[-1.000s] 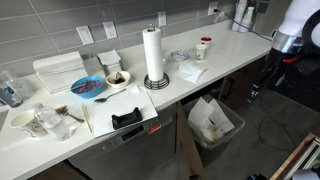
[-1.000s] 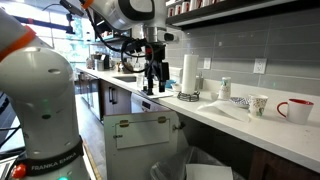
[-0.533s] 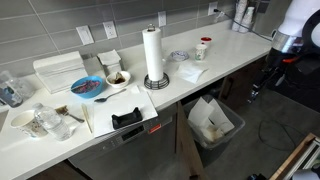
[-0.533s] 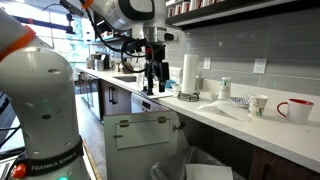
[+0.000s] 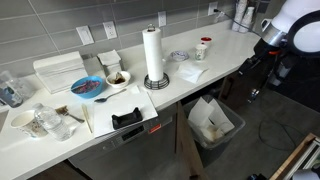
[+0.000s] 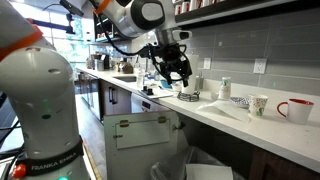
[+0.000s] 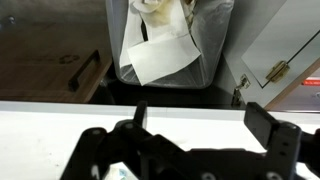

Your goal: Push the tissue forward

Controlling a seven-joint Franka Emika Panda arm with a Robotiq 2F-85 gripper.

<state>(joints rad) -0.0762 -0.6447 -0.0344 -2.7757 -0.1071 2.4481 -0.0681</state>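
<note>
The tissue is a thin white sheet lying flat on the white counter, just beside the base of the tall paper towel roll. It also shows in an exterior view. My gripper hangs open and empty in the air near the roll, short of the tissue. In an exterior view the gripper is over the counter edge, close to the tissue. In the wrist view the gripper is spread wide over the bare white counter edge, and the tissue is not clearly in view there.
An open trash bin with a white bag stands on the floor below the counter front; it also shows in the wrist view. A red-and-white mug, a blue plate and a bowl sit on the counter. A mug and a paper cup stand beyond the tissue.
The arm has swung from hanging off the counter's front to over the counter edge, closer to the paper towel roll. The tissue has not moved.
</note>
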